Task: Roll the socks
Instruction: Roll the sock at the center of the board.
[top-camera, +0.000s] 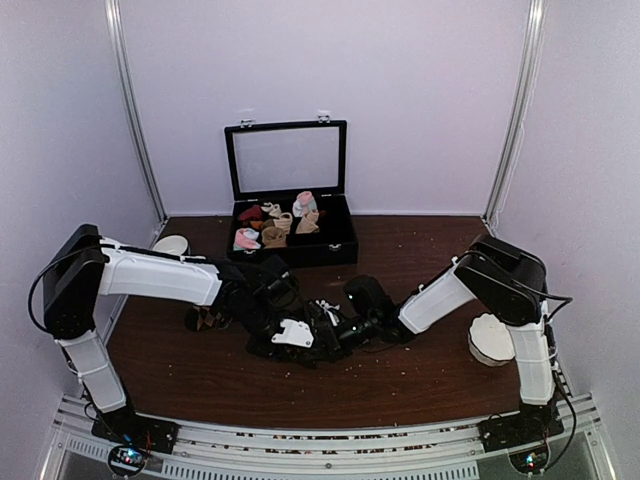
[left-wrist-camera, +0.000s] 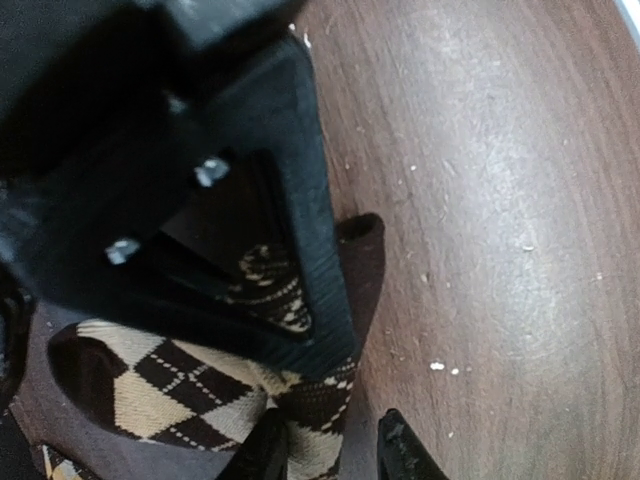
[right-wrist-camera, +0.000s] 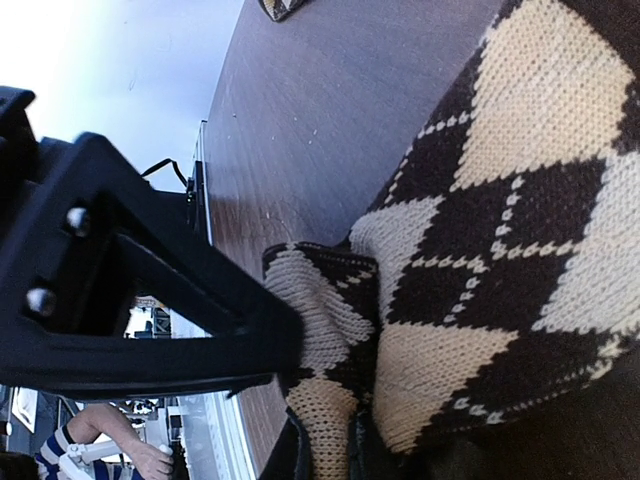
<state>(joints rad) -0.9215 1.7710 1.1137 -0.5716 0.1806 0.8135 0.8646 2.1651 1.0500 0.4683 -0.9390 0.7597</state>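
Dark brown knitted socks (right-wrist-camera: 500, 200) with a tan argyle diamond pattern lie on the brown wooden table (top-camera: 420, 380). In the top view they stretch from its middle toward 9 o'clock, where a patterned end shows beyond the left arm. Both arms reach low and meet over the fabric. The right gripper (top-camera: 340, 330), coming in from 3 o'clock, is clamped on the socks: its wrist view shows a folded edge of the knit squeezed against its black finger (right-wrist-camera: 150, 330). The left gripper (top-camera: 312, 338), coming in from 9 o'clock, sits right on the socks, and argyle cloth shows through the cut-out of one finger; whether its jaws are apart or pressed together I cannot tell. At 12 o'clock a black open case (top-camera: 300, 253) with a clear-paned lid holds small sock rolls (top-camera: 275, 225) in pink, white, tan and maroon. A white round object (top-camera: 171, 244) lies at 10 o'clock, a second white round object (top-camera: 491, 338) at 4 o'clock.
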